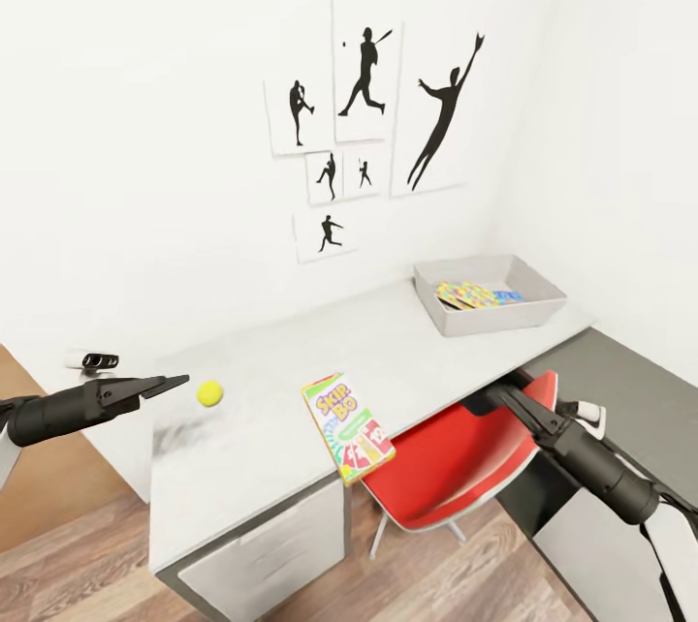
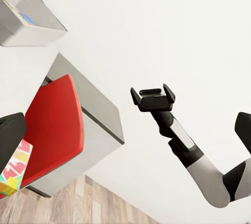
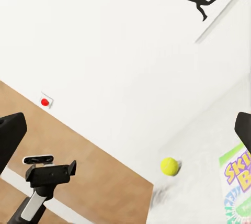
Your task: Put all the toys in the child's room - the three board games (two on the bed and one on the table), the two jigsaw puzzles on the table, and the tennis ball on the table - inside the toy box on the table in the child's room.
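Observation:
The tennis ball (image 1: 209, 393) lies near the left end of the table (image 1: 407, 351), just off the tips of my left gripper (image 1: 173, 382), which is open and empty. A Skip-Bo board game (image 1: 347, 426) lies at the table's front edge, partly overhanging it. The toy box (image 1: 485, 322) stands at the far right end. Inside it lie colourful jigsaw puzzles (image 1: 463, 295) and something flat and blue (image 1: 507, 295). My right gripper (image 1: 496, 396) hovers open over the red chair, below the box. The right wrist view shows the tennis ball (image 3: 169, 165) and the left gripper (image 3: 49, 169). The bed is out of view.
A red chair (image 1: 456, 462) is tucked under the table between the drawers (image 1: 262, 554) and a lower dark grey top (image 1: 630, 380) at the right. The white wall with baseball posters (image 1: 368, 118) backs the table. Wood floor lies in front.

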